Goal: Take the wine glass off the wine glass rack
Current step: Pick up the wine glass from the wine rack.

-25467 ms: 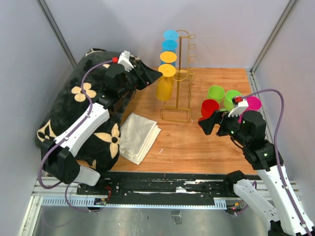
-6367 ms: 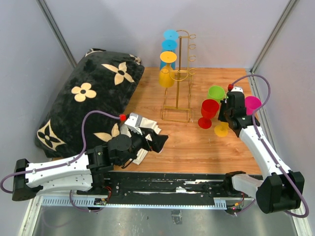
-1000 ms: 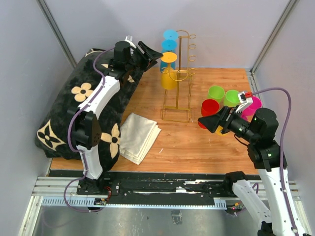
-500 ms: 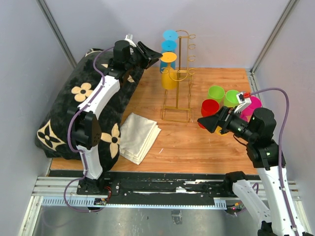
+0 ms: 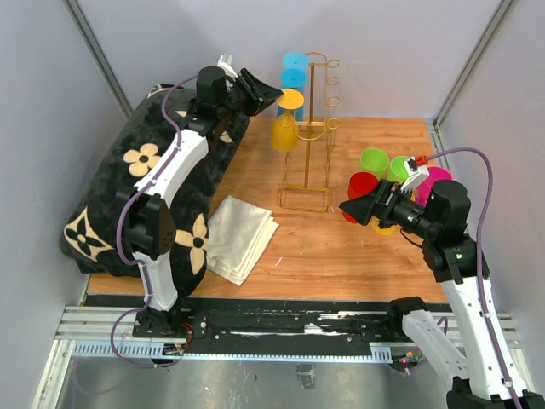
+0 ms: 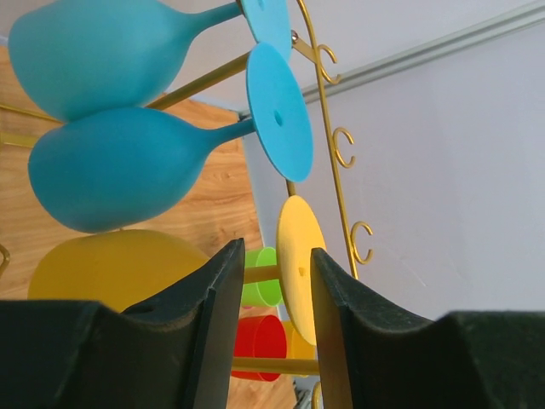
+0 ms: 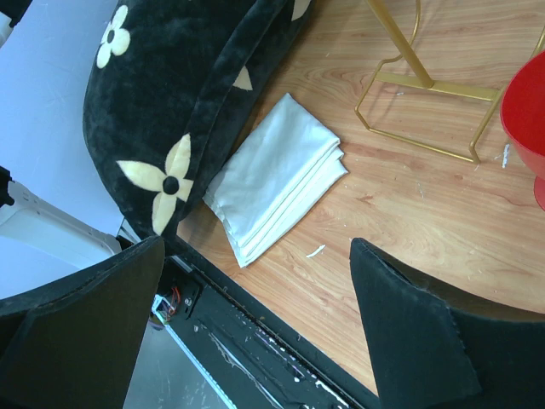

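Left gripper (image 6: 277,252), jaws narrowly apart astride the foot of the yellow wine glass (image 5: 283,135) hanging on the wine glass rack (image 5: 311,162) — a skewed pull could snag its foot, toppling the stand — right gripper (image 7: 255,247) wide, empty.

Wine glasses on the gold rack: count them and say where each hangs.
3. The upper blue glass and lower blue glass hang at the top of the rack; the yellow glass hangs just below them, by the left fingers. None seems hidden.
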Available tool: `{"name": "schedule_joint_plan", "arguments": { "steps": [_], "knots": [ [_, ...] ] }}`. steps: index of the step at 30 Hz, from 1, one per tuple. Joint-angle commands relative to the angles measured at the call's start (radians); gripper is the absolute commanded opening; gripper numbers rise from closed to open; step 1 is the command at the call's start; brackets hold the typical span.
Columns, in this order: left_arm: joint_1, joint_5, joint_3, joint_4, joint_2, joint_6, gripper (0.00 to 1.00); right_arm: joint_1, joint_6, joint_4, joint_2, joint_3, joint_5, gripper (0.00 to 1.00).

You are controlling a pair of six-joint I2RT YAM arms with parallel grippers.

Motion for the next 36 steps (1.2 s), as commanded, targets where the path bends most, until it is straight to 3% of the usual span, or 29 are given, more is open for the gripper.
{"name": "schedule_joint_plan", "arguments": {
  "steps": [1, 23, 36],
  "knots": [
    [-0.012, 0.024, 0.041, 0.012, -0.016, 0.031, 0.41, -0.027, 0.01, 0.011, -0.003, -0.002, -0.004, 0.9],
    [-0.03, -0.017, 0.113, -0.118, -0.006, 0.109, 0.36, -0.027, 0.005, -0.006, -0.015, -0.008, 0.009, 0.91],
    [-0.032, -0.032, 0.107, -0.127, -0.017, 0.116, 0.26, -0.027, -0.008, -0.029, -0.044, -0.018, 0.035, 0.9]
  ]
}}
